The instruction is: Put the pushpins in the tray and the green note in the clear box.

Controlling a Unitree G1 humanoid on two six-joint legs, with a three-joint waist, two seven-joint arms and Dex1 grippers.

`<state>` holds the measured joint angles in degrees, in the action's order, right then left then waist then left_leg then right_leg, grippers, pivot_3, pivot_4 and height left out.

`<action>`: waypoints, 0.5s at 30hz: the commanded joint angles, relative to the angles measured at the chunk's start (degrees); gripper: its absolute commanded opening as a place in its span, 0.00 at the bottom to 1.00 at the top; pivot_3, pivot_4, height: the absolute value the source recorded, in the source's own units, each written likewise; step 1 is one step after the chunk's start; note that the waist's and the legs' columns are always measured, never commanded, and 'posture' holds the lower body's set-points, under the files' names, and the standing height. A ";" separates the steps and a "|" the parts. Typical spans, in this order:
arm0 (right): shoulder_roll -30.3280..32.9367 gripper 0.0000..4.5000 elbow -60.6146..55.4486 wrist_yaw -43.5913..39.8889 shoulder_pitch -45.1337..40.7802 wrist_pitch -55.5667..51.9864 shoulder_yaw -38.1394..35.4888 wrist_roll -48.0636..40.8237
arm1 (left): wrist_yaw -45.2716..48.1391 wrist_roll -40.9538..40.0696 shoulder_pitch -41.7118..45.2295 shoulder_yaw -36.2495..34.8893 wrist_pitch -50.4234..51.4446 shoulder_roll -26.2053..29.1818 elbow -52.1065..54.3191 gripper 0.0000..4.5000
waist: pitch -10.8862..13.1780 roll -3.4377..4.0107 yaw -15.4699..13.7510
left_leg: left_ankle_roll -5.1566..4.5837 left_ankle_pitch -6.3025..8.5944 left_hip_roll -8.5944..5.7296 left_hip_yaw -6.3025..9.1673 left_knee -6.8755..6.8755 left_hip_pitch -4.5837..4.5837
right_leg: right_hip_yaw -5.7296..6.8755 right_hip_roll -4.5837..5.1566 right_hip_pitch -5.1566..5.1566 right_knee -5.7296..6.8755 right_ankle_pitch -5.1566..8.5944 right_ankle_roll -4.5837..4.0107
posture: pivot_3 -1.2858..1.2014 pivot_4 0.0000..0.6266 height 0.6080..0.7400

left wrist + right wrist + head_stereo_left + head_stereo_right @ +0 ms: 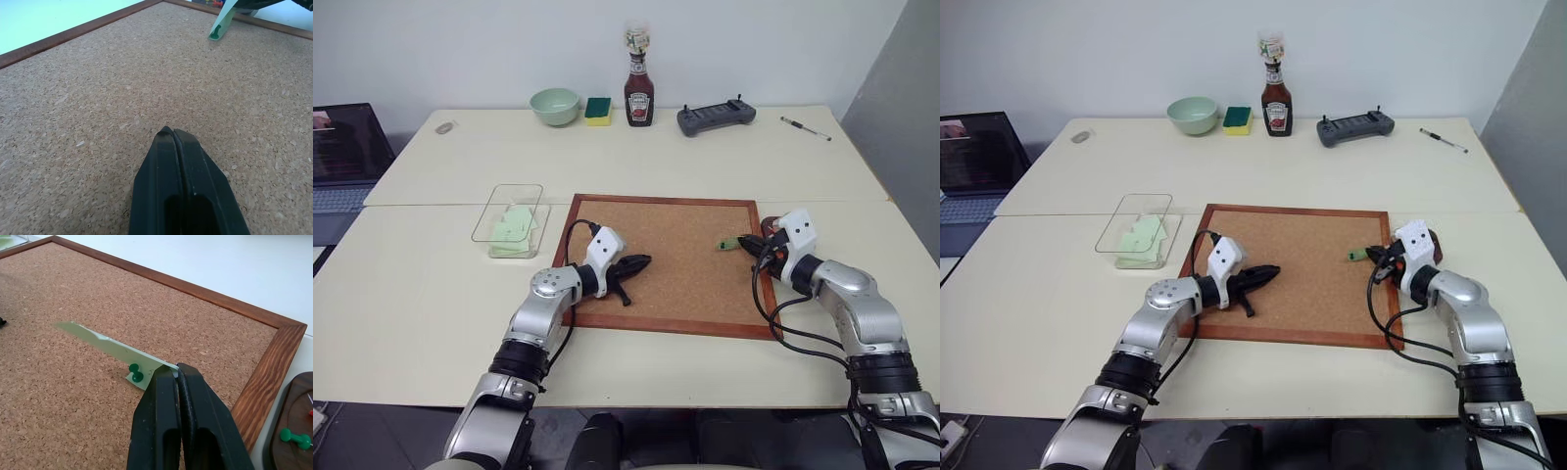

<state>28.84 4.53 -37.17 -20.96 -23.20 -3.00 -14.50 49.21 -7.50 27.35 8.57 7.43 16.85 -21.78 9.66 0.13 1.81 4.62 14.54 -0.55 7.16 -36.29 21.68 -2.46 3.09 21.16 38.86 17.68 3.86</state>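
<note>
While green notes already lie in the clear box [509, 220] at left, left gripper [636, 262] rests closed and empty on the corkboard [675, 259]. Right gripper [177, 374] pinches the green note [110, 346], one pushpin [135, 373] still in it. Another pushpin [293, 436] already in the tray [288, 418]; remaining pin and note still to go.

You face a plain white wall [460, 39] behind two cream rectangular tables [431, 323] pushed together; a grey panel [911, 117] stands right.
</note>
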 commanded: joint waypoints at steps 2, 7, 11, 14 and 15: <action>0.56 0.01 -3.29 0.21 -0.20 0.85 -0.26 0.44 | 0.13 1.95 -2.74 2.55 2.32 -0.02 -2.87 0.00 | 0.00 0.00 0.03 | 0.00 0.00 0.00 0.00 0.00 -0.01 | 0.00 0.00 0.00 0.00 0.00 0.00 | 0.52 0.24 1.00; 0.85 0.20 -2.33 1.88 -0.52 0.46 0.58 2.59 | 0.01 1.95 -2.86 2.56 2.41 -0.01 -2.71 0.00 | 0.00 0.00 0.02 | 0.00 0.00 0.01 0.00 0.00 -0.01 | 0.00 0.00 0.00 0.00 0.00 0.00 | 0.52 0.24 1.00; 1.54 0.28 -2.61 1.10 0.03 -0.32 0.48 2.71 | -0.02 1.92 -3.01 2.49 2.42 0.08 -2.58 0.00 | 0.00 0.00 0.04 | 0.00 0.00 0.01 0.00 0.00 -0.01 | 0.00 0.00 0.00 0.00 0.00 0.00 | 0.52 0.24 1.00; 2.27 0.28 -3.38 0.37 0.38 -0.89 0.02 2.21 | -0.03 1.93 -3.07 2.45 2.38 0.16 -2.55 0.00 | 0.00 0.00 0.04 | 0.00 0.00 0.00 -0.01 0.00 -0.01 | -0.01 0.00 0.00 0.00 0.00 0.00 | 0.52 0.24 1.00; 2.67 0.28 -3.80 0.01 0.56 -1.23 -0.04 1.99 | -0.04 1.95 -3.07 2.43 2.37 0.17 -2.54 0.00 | 0.00 0.00 0.04 | 0.00 0.00 0.01 -0.01 0.00 -0.01 | -0.01 0.00 0.00 0.00 0.00 0.00 | 0.52 0.24 1.00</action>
<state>30.39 3.77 -36.28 -20.66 -23.96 -1.90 -12.01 49.07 -7.39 27.08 8.56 7.45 16.92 -21.49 9.66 0.13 1.85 4.62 14.54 -0.54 7.16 -36.28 21.67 -2.46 3.08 21.16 38.86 17.68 3.86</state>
